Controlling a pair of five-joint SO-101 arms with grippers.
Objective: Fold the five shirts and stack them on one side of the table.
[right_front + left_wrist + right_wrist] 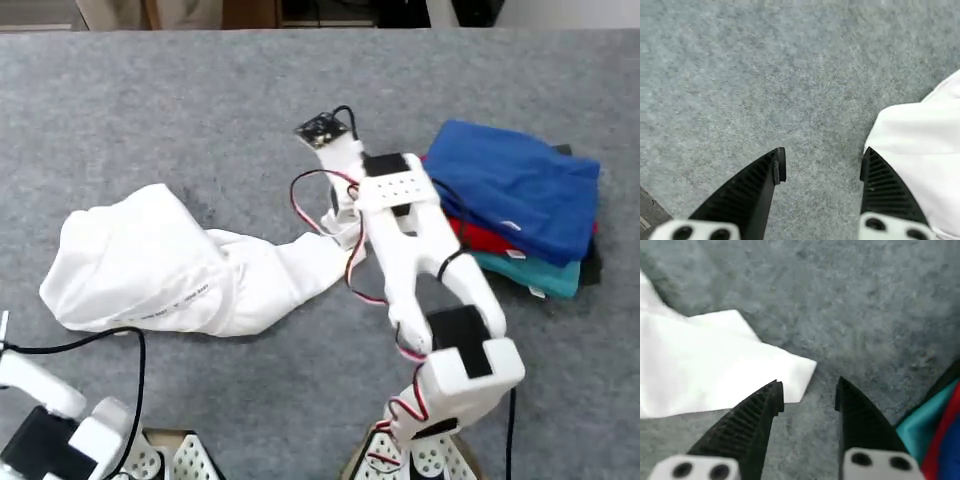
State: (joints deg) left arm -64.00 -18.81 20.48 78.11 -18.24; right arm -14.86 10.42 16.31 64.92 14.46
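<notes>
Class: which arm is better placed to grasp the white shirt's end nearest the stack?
Likely right: right gripper sits open at that white shirt end; left gripper is beside its far side.

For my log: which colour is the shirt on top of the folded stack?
Blue. The top shirt shows best in the high view.

The right arm (420, 250) is white plastic with black servo blocks, looping red-and-white cables (296, 200) and a small black circuit board (322, 127). A black cable (141, 365) trails the left arm (70, 425). Gripper fingers (750, 425) are ribbed black.
</notes>
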